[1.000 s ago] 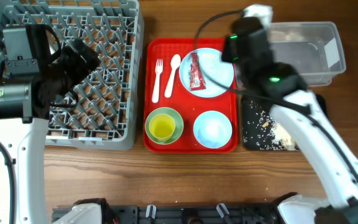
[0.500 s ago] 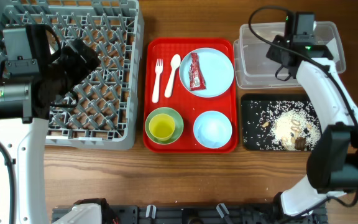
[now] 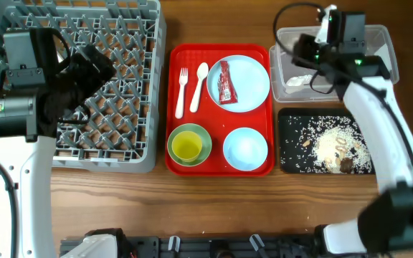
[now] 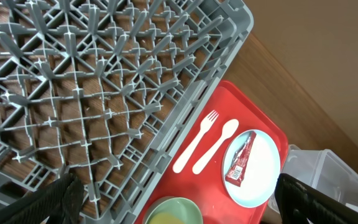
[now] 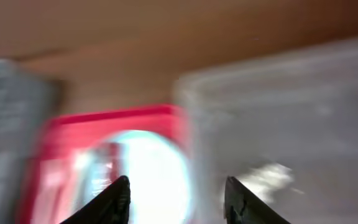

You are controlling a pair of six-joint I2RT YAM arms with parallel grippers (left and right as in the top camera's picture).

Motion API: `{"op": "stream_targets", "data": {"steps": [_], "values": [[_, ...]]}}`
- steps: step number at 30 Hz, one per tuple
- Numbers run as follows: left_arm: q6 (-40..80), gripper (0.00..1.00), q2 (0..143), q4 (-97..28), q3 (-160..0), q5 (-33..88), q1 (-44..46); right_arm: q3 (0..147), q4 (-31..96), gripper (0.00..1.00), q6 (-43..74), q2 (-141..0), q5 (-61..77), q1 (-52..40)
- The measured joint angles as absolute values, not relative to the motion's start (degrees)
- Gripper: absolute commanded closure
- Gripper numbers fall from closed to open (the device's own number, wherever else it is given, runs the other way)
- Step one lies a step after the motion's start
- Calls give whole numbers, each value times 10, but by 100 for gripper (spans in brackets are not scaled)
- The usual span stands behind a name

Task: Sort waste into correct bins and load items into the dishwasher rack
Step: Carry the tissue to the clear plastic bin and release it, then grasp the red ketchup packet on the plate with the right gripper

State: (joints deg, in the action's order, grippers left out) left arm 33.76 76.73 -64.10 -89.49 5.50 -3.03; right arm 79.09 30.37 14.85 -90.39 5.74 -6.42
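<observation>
The bench (image 3: pixel 214 208) is brown wood with plain grain. The rack (image 3: pixel 155 86) looks like matt grey plastic — the red tray (image 3: pixel 217 161) plastic with a slight sheen. The tub (image 3: pixel 378 36) is clear, smooth plastic; the black tray (image 3: pixel 289 154) matt. The plate (image 3: pixel 253 82) is smooth — the sachet (image 3: pixel 225 81) glossy.

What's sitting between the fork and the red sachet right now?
The cream spoon lies between the fork and the red sachet, alongside the fork and beside the blue plate's left rim. The overhead view shows it.
</observation>
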Motion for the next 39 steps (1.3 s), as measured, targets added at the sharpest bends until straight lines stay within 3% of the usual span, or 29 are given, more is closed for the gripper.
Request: {"op": "stream_targets", "data": {"steps": [4, 9, 14, 32, 39], "values": [[338, 0, 767, -641, -895, 55, -30, 806, 300, 47, 146, -856, 89, -157], [338, 0, 767, -641, -895, 55, -30, 806, 307, 45, 146, -938, 85, -226], [338, 0, 767, -641, -895, 55, -30, 804, 288, 25, 143, -1050, 79, -264], [338, 0, 767, -641, -895, 55, -30, 804, 256, 28, 149, -1184, -3, -268], [338, 0, 767, -641, -895, 55, -30, 804, 256, 93, 150, -1197, -10, -268]]}}
